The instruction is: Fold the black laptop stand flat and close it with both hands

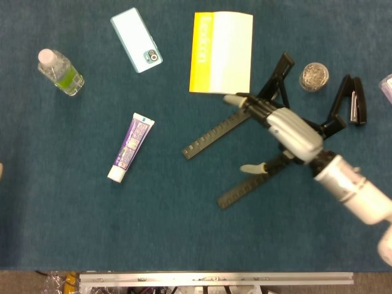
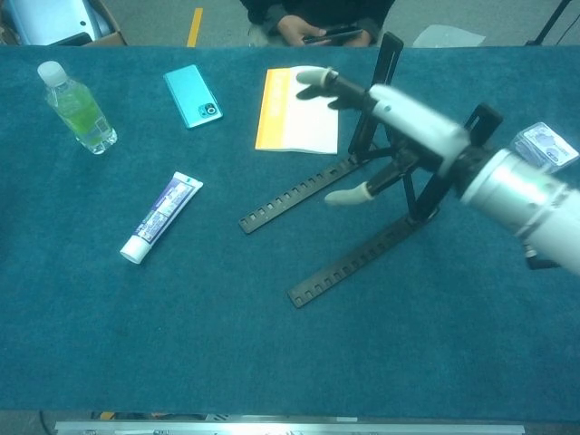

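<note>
Though still unfolded, laptop stand (image 1: 245, 144) rails diagonal, toothed ends lower-left.

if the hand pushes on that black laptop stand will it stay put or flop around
The stand looks like thin hinged bars, so it would probably pivot or skid rather than stay put. Its raised arms stand tall in the chest view, so it may tip.

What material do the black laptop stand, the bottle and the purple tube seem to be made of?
The black laptop stand looks like rigid metal or hard plastic with a matte finish: thin straight notched bars with no shine. The bottle seems to be clear plastic, since green liquid shows through it. The purple tube looks like glossy soft plastic with a white cap, though its surface is hard to judge.
</note>
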Robot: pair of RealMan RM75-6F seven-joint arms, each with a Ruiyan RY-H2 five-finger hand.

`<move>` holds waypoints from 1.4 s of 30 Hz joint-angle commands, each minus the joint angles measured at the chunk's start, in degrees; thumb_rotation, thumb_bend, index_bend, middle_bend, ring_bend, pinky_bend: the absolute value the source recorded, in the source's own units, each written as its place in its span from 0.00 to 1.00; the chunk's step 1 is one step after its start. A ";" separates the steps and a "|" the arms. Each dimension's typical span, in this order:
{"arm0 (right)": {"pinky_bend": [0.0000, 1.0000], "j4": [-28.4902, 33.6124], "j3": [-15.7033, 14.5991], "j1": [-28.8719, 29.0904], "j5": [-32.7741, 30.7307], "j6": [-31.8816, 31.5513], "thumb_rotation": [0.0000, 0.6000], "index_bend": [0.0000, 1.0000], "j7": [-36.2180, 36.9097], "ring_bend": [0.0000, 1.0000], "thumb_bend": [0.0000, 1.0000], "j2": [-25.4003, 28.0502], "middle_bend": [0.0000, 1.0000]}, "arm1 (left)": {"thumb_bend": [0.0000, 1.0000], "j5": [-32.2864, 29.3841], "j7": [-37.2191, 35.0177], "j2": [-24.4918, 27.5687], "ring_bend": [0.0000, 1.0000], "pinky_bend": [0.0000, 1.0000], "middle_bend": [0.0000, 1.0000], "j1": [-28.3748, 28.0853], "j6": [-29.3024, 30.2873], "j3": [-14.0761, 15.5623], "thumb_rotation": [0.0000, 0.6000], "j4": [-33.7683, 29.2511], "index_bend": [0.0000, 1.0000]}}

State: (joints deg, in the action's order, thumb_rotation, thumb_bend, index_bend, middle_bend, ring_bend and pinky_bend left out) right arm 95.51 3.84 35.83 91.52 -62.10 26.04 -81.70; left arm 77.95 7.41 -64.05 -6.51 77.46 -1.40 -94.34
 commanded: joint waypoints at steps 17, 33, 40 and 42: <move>0.09 6.75 -1.79 -6.44 -1.75 -5.84 1.00 0.00 -0.62 0.00 0.00 14.23 0.12 | 0.32 -1.58 2.34 -0.38 0.16 0.18 0.15 -1.01 -1.81 -0.16 1.00 -1.51 0.11; 0.09 4.35 -5.52 -7.07 5.33 -6.65 1.00 0.00 8.81 0.00 0.00 12.41 0.12 | 0.32 -1.66 2.60 0.53 0.16 0.18 0.16 0.06 -0.40 0.36 1.00 -2.92 0.11; 0.09 5.94 -6.59 -6.26 8.17 -6.49 1.00 0.00 9.99 0.00 0.00 11.37 0.12 | 0.32 -1.67 1.94 0.74 0.16 0.18 0.16 0.20 -0.36 0.37 1.00 -2.62 0.11; 0.09 6.72 -6.71 -5.62 9.01 -6.07 1.00 0.00 10.46 0.00 0.00 11.06 0.12 | 0.32 -1.60 1.75 0.70 0.16 0.18 0.16 0.23 -0.27 0.32 1.00 -2.45 0.11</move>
State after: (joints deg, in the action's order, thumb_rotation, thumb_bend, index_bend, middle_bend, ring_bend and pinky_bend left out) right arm 101.84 -2.72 29.86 100.12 -68.44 36.21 -70.41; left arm 76.34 9.17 -63.35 -6.30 77.17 -1.07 -96.80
